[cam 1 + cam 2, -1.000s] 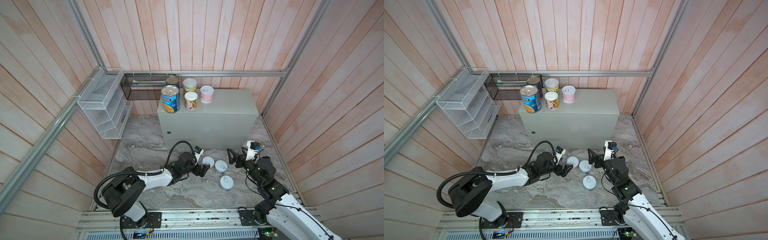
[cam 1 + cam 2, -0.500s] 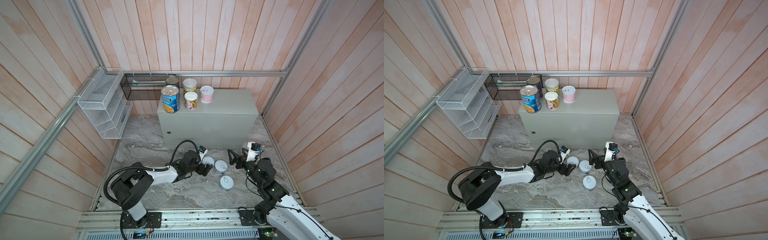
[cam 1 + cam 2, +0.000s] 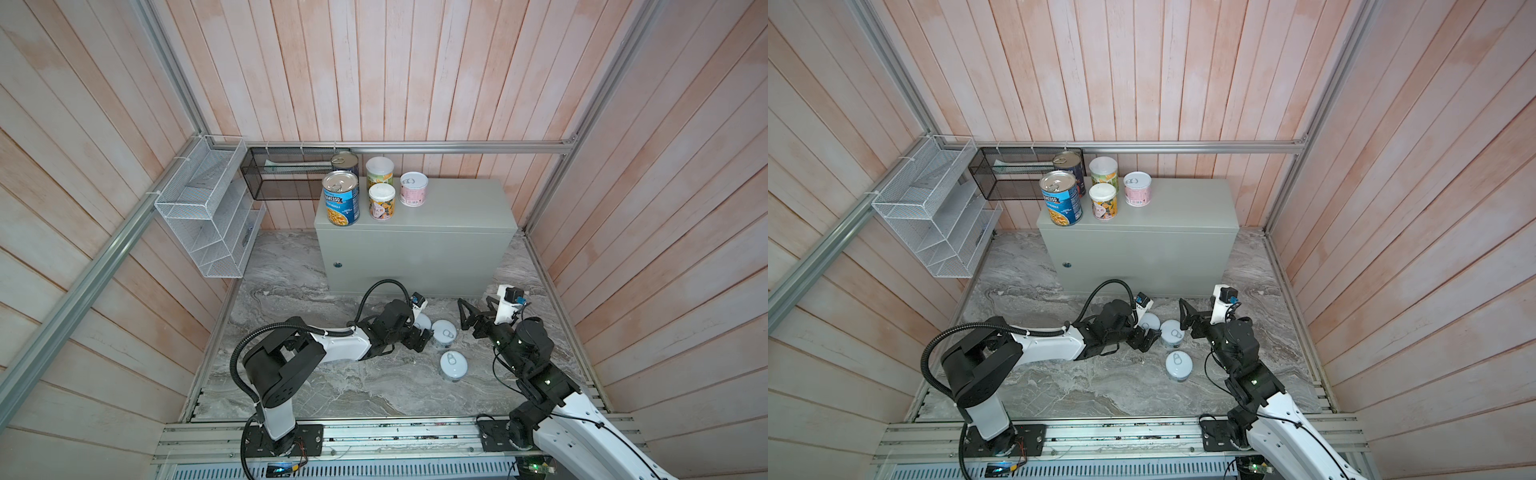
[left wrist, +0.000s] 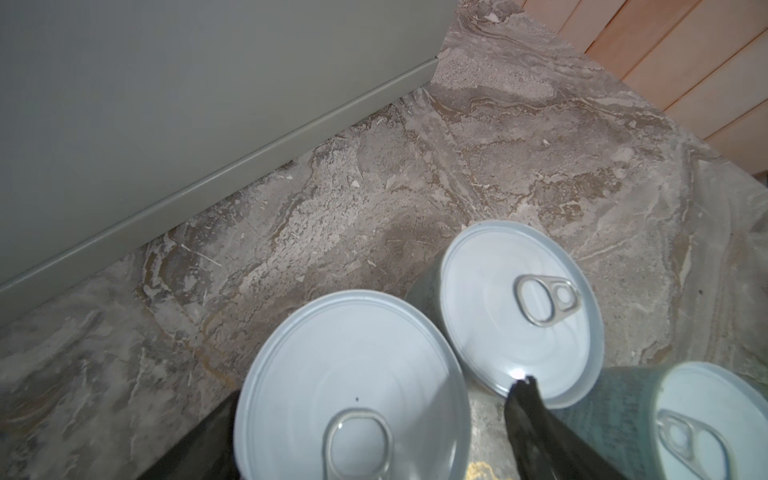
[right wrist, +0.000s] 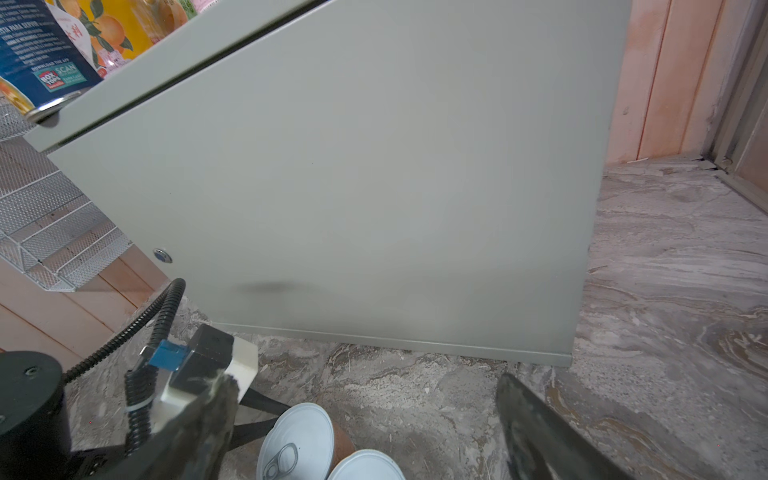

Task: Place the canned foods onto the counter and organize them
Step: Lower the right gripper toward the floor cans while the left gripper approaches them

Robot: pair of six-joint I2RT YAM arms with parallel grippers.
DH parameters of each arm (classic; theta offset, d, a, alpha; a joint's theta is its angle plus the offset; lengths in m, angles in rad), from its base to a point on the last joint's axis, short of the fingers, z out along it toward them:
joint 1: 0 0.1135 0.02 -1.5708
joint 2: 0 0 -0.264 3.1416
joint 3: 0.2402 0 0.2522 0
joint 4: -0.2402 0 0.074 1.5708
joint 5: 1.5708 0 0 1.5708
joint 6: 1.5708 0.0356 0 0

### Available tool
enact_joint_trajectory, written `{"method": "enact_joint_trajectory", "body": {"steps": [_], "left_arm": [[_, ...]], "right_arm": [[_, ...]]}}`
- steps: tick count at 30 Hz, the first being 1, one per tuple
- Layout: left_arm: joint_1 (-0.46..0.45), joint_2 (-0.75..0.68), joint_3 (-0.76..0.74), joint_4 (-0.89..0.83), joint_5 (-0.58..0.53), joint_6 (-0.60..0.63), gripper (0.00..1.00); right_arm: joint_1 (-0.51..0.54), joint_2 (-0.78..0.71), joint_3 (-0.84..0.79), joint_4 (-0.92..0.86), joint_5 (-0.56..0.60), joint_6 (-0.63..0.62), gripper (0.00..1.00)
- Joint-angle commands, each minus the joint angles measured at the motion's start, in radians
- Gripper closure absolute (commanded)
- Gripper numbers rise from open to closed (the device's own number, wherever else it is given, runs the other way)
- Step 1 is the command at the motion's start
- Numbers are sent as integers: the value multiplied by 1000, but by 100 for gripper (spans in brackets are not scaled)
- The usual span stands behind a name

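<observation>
- Since a second ago the left arm has swung its elbow in toward the middle and pushed the left gripper [image 3: 418,332] forward over the first short can [image 4: 353,374]. The right arm has hardly stirred.
- In the left wrist view the left jaws stand wide, one on each side of that can's pull-tab lid. A sliver of floor shows between one black finger [image 4: 536,419] and the can, so it is straddled, not squeezed.
- The middle short can [image 3: 444,331] stands just beside the first on the marble floor [image 3: 332,382]. The front short can [image 3: 453,362] stands near them, closer to the robot's base.
- The right gripper [image 3: 476,305] hovers above the floor just beside the middle short can, its jaws spread wide and empty.
- The counter [image 3: 457,212] carries five cans at its left end. The blue soup can [image 3: 340,199] is at the front corner, with the dark can [image 3: 345,160] behind it. Next come the orange-patterned can [image 3: 381,202] and the green-labelled can [image 3: 379,170], then the pink can [image 3: 414,190].
</observation>
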Motion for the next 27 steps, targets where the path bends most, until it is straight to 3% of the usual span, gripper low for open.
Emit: {"method": "enact_joint_trajectory", "body": {"steps": [1, 16, 22, 27], "left_arm": [[-6, 25, 31, -27, -30, 23, 4], [-9, 53, 68, -59, -40, 20, 28], [-9, -44, 29, -36, -7, -24, 32], [-10, -113, 44, -128, -33, -54, 35]], "right_arm": [[-5, -33, -7, -18, 31, -10, 3], [-5, -17, -16, -19, 23, -6, 3], [-4, -20, -27, 13, -33, -18, 3], [-4, -8, -40, 45, -63, -19, 3]]}}
